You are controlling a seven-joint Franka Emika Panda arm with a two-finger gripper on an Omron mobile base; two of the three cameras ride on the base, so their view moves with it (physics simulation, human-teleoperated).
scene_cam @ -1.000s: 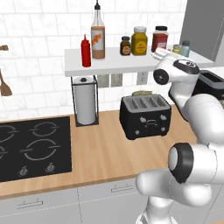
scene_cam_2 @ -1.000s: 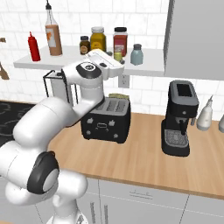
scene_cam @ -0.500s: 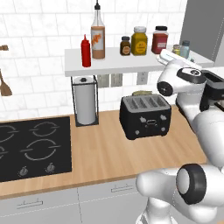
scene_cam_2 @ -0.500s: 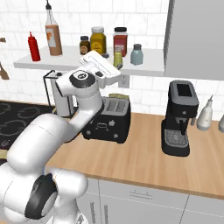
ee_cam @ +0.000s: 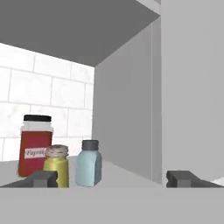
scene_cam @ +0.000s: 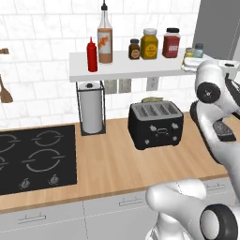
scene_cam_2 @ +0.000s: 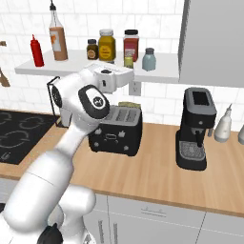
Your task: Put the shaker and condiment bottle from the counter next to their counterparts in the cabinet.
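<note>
The shaker (ee_cam: 56, 165), a tiny yellow-green cylinder with a grey metal top, stands upright on the cabinet (scene_cam_2: 71, 62), the white wall shelf, just beside the pale blue-grey shaker (ee_cam: 88, 164) with its dark cap; in the hand view the two are close together, though whether they touch cannot be told. Behind the yellow-green one stands a jar of red spice (ee_cam: 36, 145) with a black lid and a white label. The gripper (ee_cam: 113, 178) sits back from the shakers with its two dark tips spread wide apart and nothing between them. In the right base view the yellow-green shaker (scene_cam_2: 128, 59) stands in front of the red jar (scene_cam_2: 131, 45) and left of the blue-grey shaker (scene_cam_2: 149, 59), near the grey panel (scene_cam_2: 212, 43) at the shelf's end. Further along the shelf are a jar of yellow spice (scene_cam_2: 106, 45) and a small dark jar (scene_cam_2: 92, 49). At the far end, the condiment bottle (scene_cam: 105, 38), filled with orange-brown sauce, stands upright just beside the red squeeze bottle (scene_cam: 92, 55). Below, the counter (scene_cam: 112, 164) carries a black toaster (scene_cam: 155, 123), a paper-towel holder (scene_cam: 91, 108) and a coffee machine (scene_cam_2: 194, 128).
</note>
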